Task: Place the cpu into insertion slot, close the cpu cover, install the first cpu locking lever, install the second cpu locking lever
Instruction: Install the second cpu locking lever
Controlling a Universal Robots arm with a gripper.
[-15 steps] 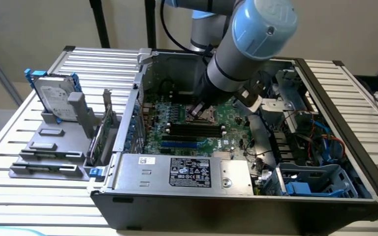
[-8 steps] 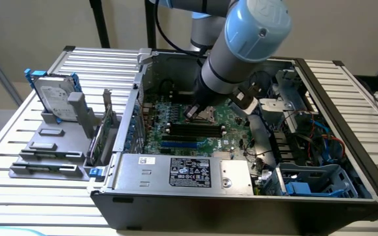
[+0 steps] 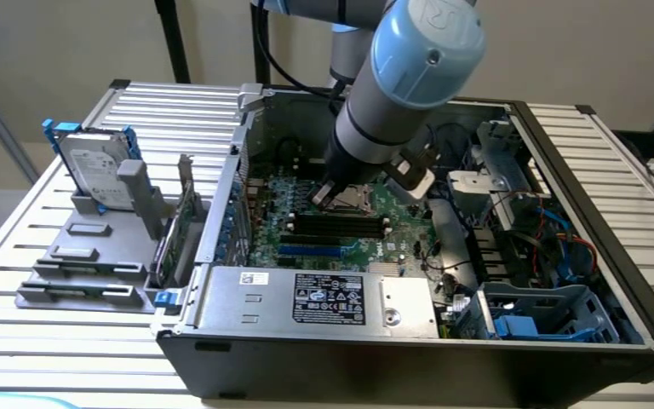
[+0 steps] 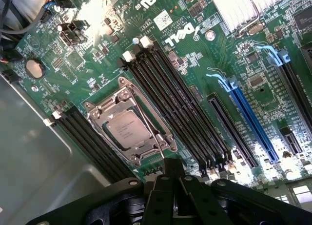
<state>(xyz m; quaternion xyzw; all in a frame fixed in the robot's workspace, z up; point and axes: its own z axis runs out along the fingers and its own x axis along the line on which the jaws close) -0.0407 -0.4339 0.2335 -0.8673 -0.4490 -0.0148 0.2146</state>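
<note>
Cpu sits in the insertion slot, cpu cover lowered around it; I see the gripper pressed together, empty, just beside it.

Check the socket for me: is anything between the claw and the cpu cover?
Yes, a cpu locking lever. In the wrist view the cpu cover lies closed around the cpu, with the lever reaching from it to the claw.
</note>
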